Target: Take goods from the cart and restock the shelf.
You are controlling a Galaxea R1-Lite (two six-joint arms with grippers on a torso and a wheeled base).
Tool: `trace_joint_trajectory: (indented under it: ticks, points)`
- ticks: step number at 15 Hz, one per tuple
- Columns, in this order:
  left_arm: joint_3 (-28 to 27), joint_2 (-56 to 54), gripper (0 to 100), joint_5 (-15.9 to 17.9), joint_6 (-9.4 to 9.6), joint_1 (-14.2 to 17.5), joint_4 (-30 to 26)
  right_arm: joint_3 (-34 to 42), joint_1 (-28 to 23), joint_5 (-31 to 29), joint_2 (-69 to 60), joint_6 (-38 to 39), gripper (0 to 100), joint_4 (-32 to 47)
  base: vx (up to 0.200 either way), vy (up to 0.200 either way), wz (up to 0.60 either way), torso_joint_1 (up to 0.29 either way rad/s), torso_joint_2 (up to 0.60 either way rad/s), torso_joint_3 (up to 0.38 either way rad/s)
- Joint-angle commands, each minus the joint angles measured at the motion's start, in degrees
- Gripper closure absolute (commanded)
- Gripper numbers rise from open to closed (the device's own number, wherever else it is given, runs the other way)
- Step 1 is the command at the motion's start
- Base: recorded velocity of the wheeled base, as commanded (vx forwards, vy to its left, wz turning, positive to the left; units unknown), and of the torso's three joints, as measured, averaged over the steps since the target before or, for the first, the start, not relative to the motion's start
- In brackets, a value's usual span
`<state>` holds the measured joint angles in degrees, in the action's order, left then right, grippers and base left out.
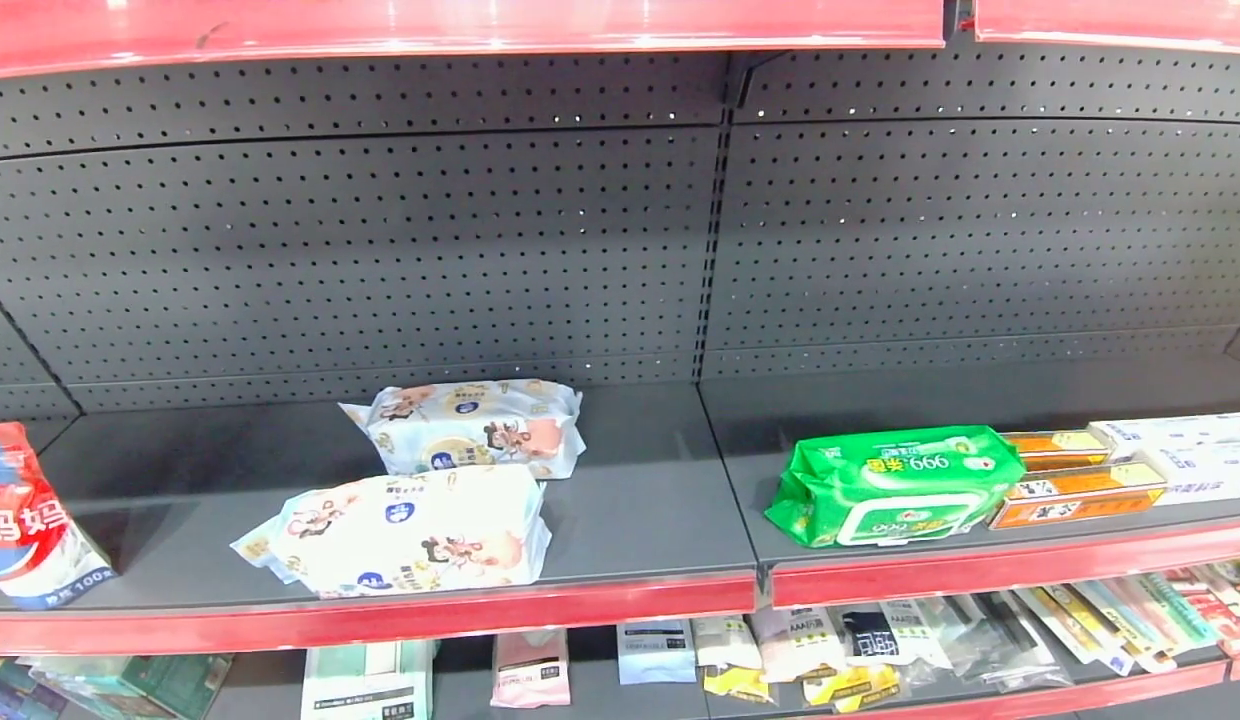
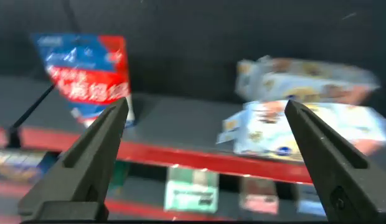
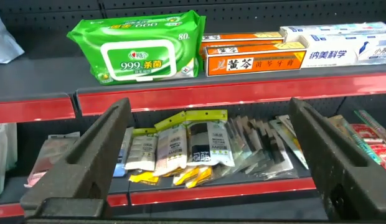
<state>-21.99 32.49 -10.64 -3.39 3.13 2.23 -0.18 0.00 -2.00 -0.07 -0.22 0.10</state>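
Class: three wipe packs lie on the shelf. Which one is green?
The green pack beside the orange boxes, on the right; both white packs lie left.

White characters cross the red-and-blue plastic bag (image 1: 25,525) at nine o'clock on the grey metal shelf (image 1: 640,500). Digits and characters mark the green soft wipes pack (image 3: 137,53). More characters mark the orange cardboard cartons (image 3: 252,61) at three o'clock.

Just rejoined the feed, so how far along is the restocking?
Still under way: a rear white wipes pack and a front white wipes pack lie on the shelf at left, a green wipes pack at right. In hand: nothing; left gripper and right gripper are open, empty. Left: the shelf is mostly bare, so more fetching likely.
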Motion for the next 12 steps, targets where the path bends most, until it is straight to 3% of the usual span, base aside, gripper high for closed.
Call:
trace_joint_trajectory:
  ticks: [1,2,7,12]
  points:
    - [-0.51,16.47,0,0.01,0.31,2.49,0.32,0.01,0.00,-0.02,0.07,-0.04,0,-0.01,0.000,0.000,0.00,0.000,0.00,0.000]
    - [-0.33,17.70,0,1.77,0.40,2.49,0.23,0.01,0.00,-0.02,0.07,-0.04,0,-0.01,0.000,0.000,0.00,0.000,0.00,0.000]
    - [-0.68,25.52,0,1.50,0.31,2.67,0.49,0.01,0.00,-0.02,0.07,-0.04,0,-0.01,0.000,0.000,0.00,0.000,0.00,0.000]
    - [1.25,37.65,0,1.33,0.40,3.37,11.22,0.01,0.00,-0.02,0.07,-0.04,0,-0.01,0.000,0.000,0.00,0.000,0.00,0.000]
